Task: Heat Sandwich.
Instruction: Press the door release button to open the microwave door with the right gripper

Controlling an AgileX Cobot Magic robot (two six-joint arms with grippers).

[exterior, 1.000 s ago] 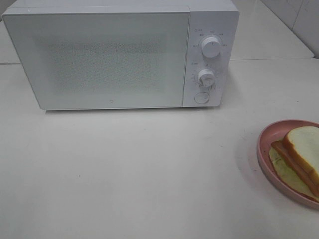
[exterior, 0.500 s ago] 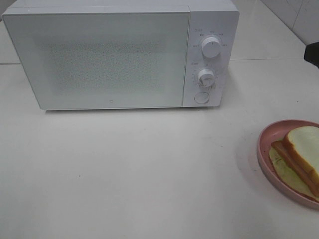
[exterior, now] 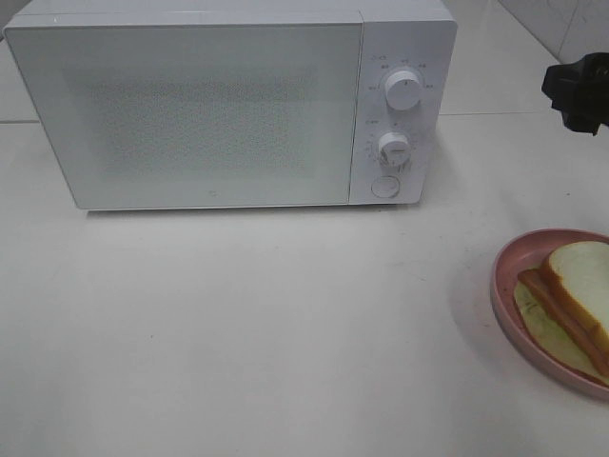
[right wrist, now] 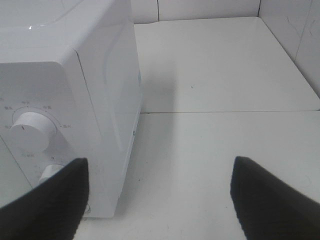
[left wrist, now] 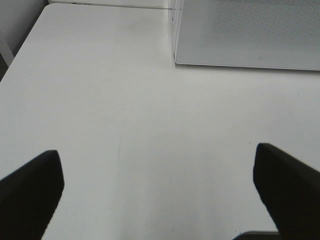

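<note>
So the sandwich (exterior: 576, 286) is sitting on the pink plate (exterior: 502, 286) at the right edge of the table (exterior: 285, 333), partly cut off by the frame; nothing is touching it. The right arm (exterior: 579, 90) pokes in well behind it, about level with the microwave (exterior: 209, 114); the right gripper (right wrist: 160, 165) has its jaws spread with nothing between them, facing the microwave's knob side; the left gripper (left wrist: 157, 152) is spread wide too, empty, over bare table near the microwave's front corner, well apart from the sandwich.
</note>
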